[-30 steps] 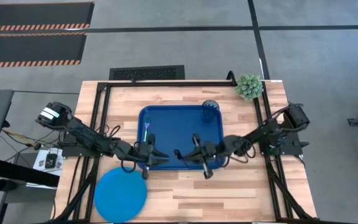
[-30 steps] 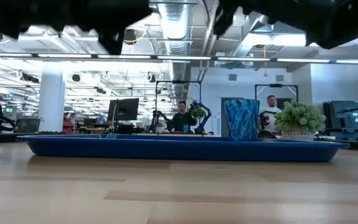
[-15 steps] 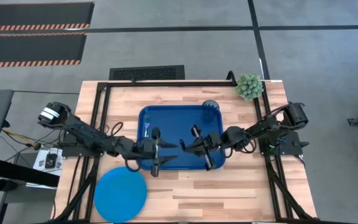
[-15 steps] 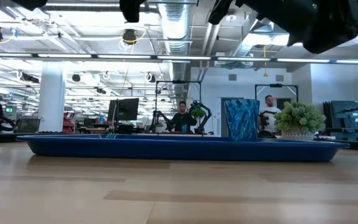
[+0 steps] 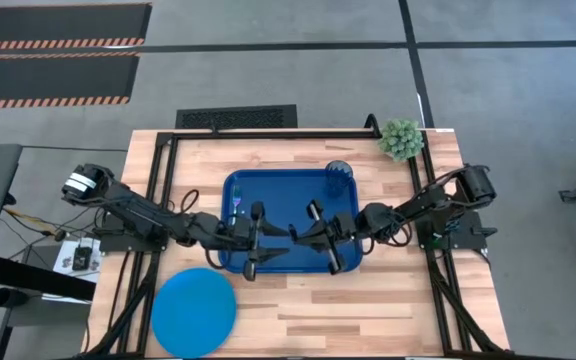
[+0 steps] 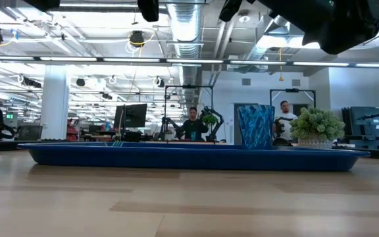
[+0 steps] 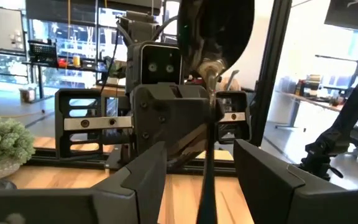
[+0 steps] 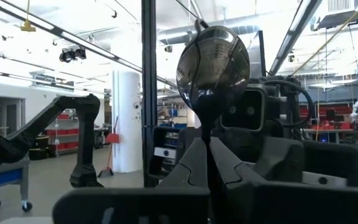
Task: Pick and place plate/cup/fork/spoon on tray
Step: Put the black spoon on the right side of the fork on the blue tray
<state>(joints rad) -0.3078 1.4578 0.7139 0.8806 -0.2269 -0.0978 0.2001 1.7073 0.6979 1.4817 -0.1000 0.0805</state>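
The dark-blue tray lies mid-table with the cup upright in its far right corner and the teal fork flat at its left side. The bright-blue plate lies on the table at the near left. The dark spoon is up in the air over the tray's near half. My right gripper is shut on it. My left gripper faces it, open. Its fingers stand on either side of the spoon's handle, apart from it. My right gripper pinches the spoon's thin handle between its two fingertips. It comes from the table's right, slanting a little upward. The spoon sticks out beyond the fingers with its bowl uppermost, lifted clear of the tray.
A small potted plant stands at the table's far right corner. A black frame runs along the far edge and down both sides. People sit in the room beyond the table.
My left gripper has opened, let go of the spoon, risen, and shifted toward the table's right. My right gripper has kept shut on the spoon, moved a little toward the far edge and tipped its fingers upward. The spoon stays in the air over the tray.
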